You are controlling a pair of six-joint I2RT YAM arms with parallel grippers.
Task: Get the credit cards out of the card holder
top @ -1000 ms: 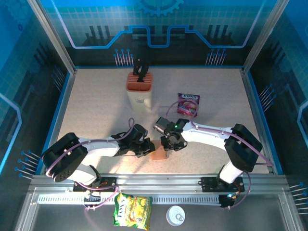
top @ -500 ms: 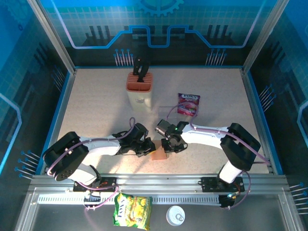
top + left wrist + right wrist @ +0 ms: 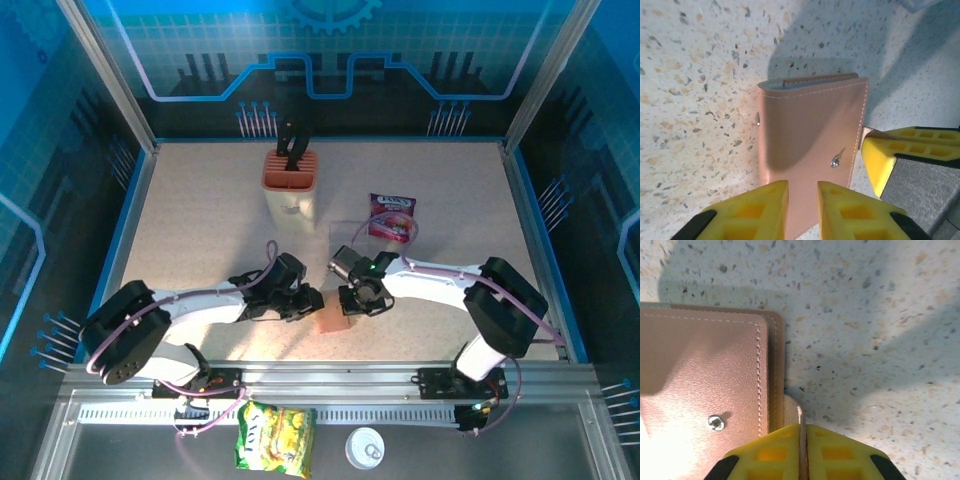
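The card holder is a brown leather-like wallet, lying closed and flat on the speckled table between my two grippers. My left gripper hovers over its near edge, its jaws a narrow gap apart with the leather showing between them. My right gripper is shut on a thin tan tab that sticks out beside the wallet's stitched edge. One of its yellow fingers also shows in the left wrist view. The credit cards are hidden.
An orange-topped beige knife block stands behind the grippers, and a purple snack packet lies to its right. A yellow packet and a white lid sit beyond the table's front rail.
My right gripper's jaws have closed onto the tab. My left gripper's jaws have parted a little, and the left arm has shifted slightly to the left.
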